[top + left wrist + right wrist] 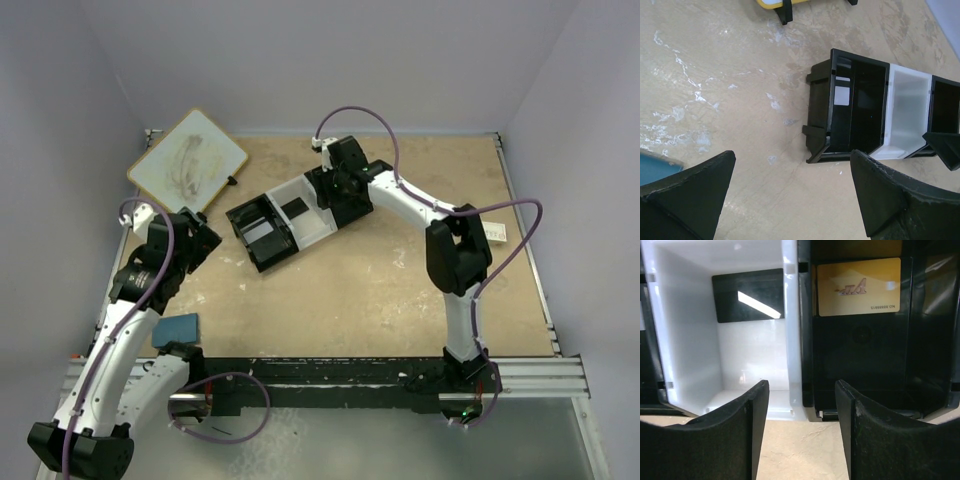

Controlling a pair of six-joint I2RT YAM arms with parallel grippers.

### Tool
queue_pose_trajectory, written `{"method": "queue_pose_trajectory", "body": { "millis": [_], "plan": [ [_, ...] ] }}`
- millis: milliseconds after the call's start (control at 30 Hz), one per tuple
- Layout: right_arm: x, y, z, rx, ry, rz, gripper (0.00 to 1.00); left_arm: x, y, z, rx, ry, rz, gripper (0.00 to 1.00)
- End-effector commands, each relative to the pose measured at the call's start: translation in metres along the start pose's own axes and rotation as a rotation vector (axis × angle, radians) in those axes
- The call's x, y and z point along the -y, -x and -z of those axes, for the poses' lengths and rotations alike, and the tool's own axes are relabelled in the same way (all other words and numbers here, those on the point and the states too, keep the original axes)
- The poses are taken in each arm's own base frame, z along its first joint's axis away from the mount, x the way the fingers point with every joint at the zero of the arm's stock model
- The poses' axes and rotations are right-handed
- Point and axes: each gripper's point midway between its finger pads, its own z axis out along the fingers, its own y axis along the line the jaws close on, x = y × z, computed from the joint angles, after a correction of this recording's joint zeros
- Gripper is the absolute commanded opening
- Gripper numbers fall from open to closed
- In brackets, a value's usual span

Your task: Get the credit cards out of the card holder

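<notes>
A beige worktop with whitish scuff marks stands between plain pale grey walls; a metal rail runs along its near edge; the light is soft and even

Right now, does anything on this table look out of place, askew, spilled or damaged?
Nothing looks broken or spilled. The three-compartment tray lies at a slant to the table edges, the small board at the far left corner carries grey smears, and the tabletop shows white scuff marks.

Soft, even light — slight glare
</notes>
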Motion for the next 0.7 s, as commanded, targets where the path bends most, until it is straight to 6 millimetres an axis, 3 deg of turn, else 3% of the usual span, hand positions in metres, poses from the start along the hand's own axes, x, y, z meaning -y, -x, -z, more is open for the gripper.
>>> {"method": "queue_pose_trajectory", "body": {
  "millis": [0,667],
  "plan": [
    [0.004,0.016,0.005,0.043,-0.045,0.012,0.56,0.002,0.015,0.006,0.057,0.001,0.046,0.95],
    [-0.002,0.004,-0.011,0.036,-0.087,-0.027,0.38,-0.004,0.017,0.012,0.064,0.016,0.039,0.95]
  ]
}}
